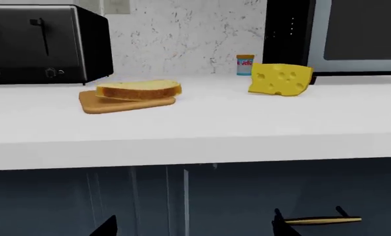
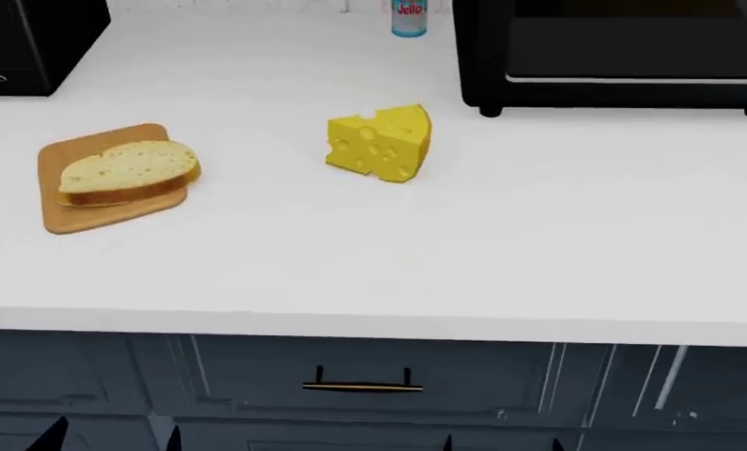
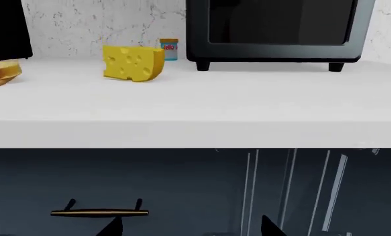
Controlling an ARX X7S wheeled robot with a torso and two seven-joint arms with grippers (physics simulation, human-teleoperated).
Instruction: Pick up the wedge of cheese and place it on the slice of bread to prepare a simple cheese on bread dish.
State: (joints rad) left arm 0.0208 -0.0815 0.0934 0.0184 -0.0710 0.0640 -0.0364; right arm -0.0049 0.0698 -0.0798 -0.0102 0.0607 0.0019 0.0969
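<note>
Cheese wedge (image 3: 132, 62) on counter (image 3: 195, 108) beside oven (image 3: 277, 32)

White countertop (image 2: 536, 244), wooden board (image 2: 66, 216), toaster (image 1: 41, 42), black microwave (image 2: 612, 52), small jar (image 2: 409, 19), drawer handle (image 2: 362, 385)

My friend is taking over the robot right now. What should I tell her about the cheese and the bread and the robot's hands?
Left gripper and right gripper: both low in front of the cabinet, below the countertop, holding nothing; only dark tips show, with a wide gap between them, so the jaws look open.
Wedge of cheese: on the countertop, untouched, in front of the Jello cup.
Slice of bread: on the wooden board, off toward the robot's left of the cheese.
Done: nothing yet.
Left: lift an arm, grasp the cheese, set it on the bread.
</note>
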